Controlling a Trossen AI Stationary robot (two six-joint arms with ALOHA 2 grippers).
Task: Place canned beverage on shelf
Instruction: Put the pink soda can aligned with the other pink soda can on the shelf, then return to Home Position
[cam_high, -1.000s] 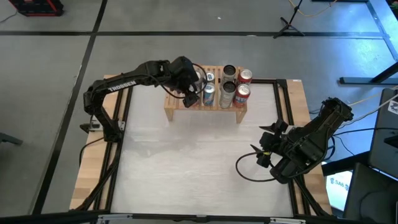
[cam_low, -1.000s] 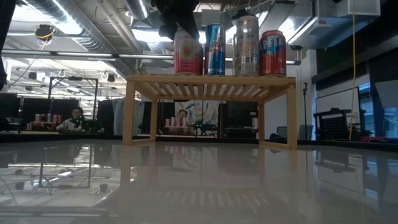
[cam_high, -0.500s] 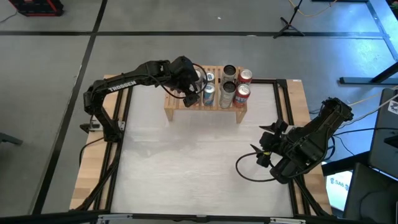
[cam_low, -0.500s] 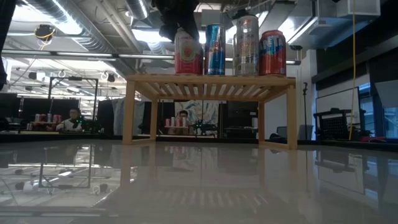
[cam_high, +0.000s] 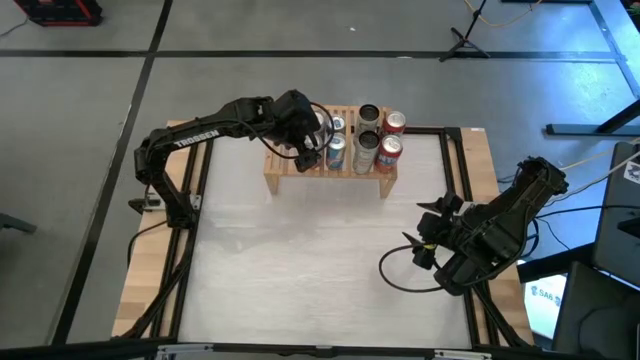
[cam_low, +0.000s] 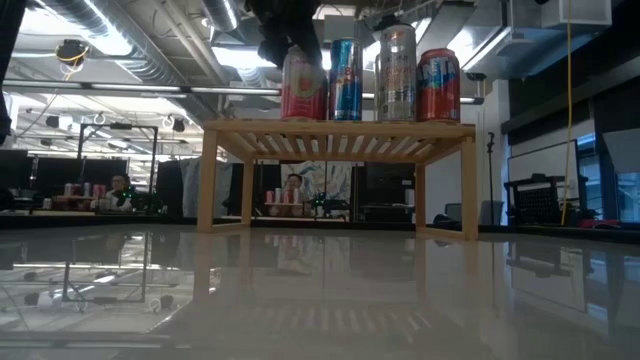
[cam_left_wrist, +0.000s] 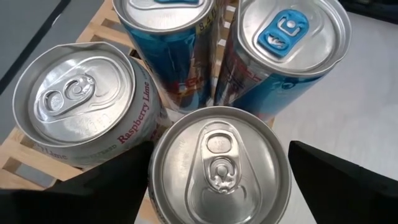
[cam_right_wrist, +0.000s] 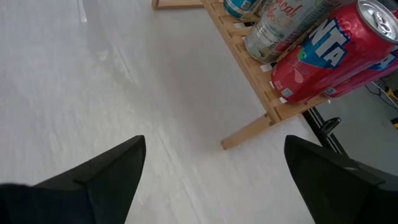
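Up high, the left gripper (cam_high: 312, 140) hangs over the left end of the shelf (cam_high: 275, 172), right above a can you can hardly see under it, while the right gripper (cam_high: 428, 243) waits well apart over the counter (cam_high: 300, 270). Down low, the pink can (cam_low: 303, 86) stands straight on the shelf, close beside the blue can (cam_low: 346, 80), with the dark gripper above it. From the left wrist, the silver top of that can (cam_left_wrist: 219, 165) sits between the two fingers (cam_left_wrist: 112, 180), which are spread apart and seem not to squeeze it. If the gripper lifts away crooked, a finger could bump the can, and it could knock the close cans beside it. From the right wrist, the fingers (cam_right_wrist: 106, 171) are wide apart with nothing between them, and a red can (cam_right_wrist: 323, 53) shows at the shelf's other end.
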